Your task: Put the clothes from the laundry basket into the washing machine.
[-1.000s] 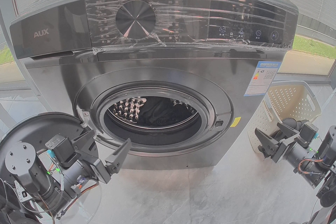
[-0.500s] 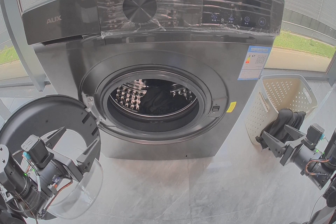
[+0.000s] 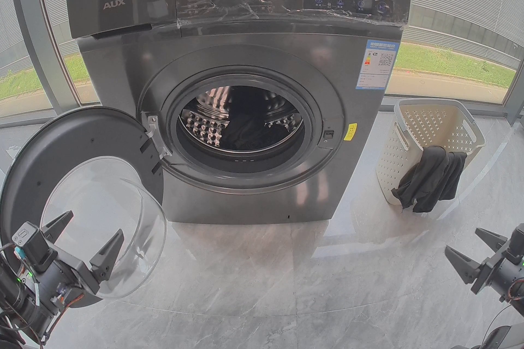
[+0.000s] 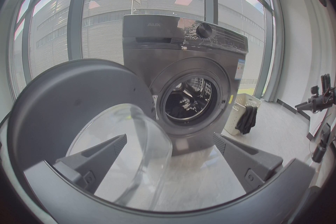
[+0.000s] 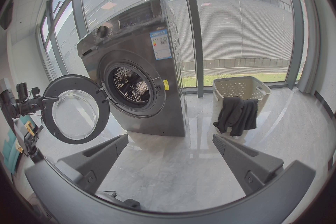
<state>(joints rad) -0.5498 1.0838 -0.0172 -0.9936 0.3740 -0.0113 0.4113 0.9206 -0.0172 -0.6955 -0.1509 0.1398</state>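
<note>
Left gripper (image 3: 94, 224), fingers spread wide and holding nothing, is held low before the swung-open door (image 3: 71, 148) of the washing machine (image 3: 240, 55). Right gripper (image 3: 463, 240), equally wide and empty, is held above the floor (image 3: 305, 284), well apart from the laundry basket (image 3: 436, 104). A dark garment (image 3: 428, 178) is draped over the basket's front rim. Dark clothes (image 3: 245, 121) are seen in the drum from the head view.

The grey metal front-loading washing machine (image 3: 246, 205) bears a pale brand wordmark (image 3: 114, 4) on its top-left panel, a blue-topped white label (image 3: 377, 64) with a square code, a small yellow sticker (image 3: 350, 131), and lit blue icons (image 3: 349, 4); the fine print is unreadable.
</note>
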